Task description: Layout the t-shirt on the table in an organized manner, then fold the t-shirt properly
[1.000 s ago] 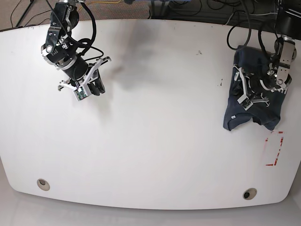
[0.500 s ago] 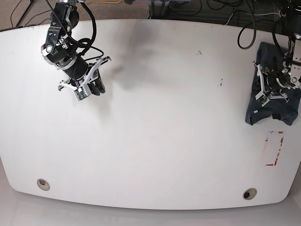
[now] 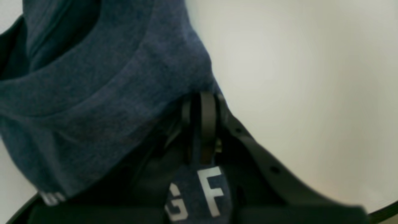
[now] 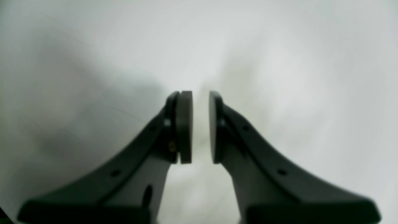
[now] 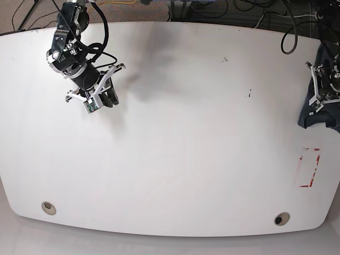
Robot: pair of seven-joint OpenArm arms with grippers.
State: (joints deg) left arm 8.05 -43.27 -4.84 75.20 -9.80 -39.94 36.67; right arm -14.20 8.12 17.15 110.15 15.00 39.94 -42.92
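Note:
The navy t-shirt (image 5: 320, 116) hangs bunched at the far right edge of the white table (image 5: 186, 138), partly cut off by the frame. My left gripper (image 5: 325, 86) is shut on it. In the left wrist view the blue cloth (image 3: 93, 93) fills the left half, and a fold with white letters is pinched between the fingers (image 3: 207, 124). My right gripper (image 5: 105, 99) hovers over the table's far left, away from the shirt. Its pads (image 4: 186, 124) stand a narrow gap apart with nothing between them.
A red-outlined rectangle mark (image 5: 309, 167) lies near the right edge, below the shirt. Two round grommet holes (image 5: 49, 207) (image 5: 281, 218) sit near the front edge. Dark cables (image 5: 212, 8) run behind the table's far edge.
My left gripper has carried the t-shirt to the right, from well inside the table to its right edge and partly out of frame. The right arm has not moved.

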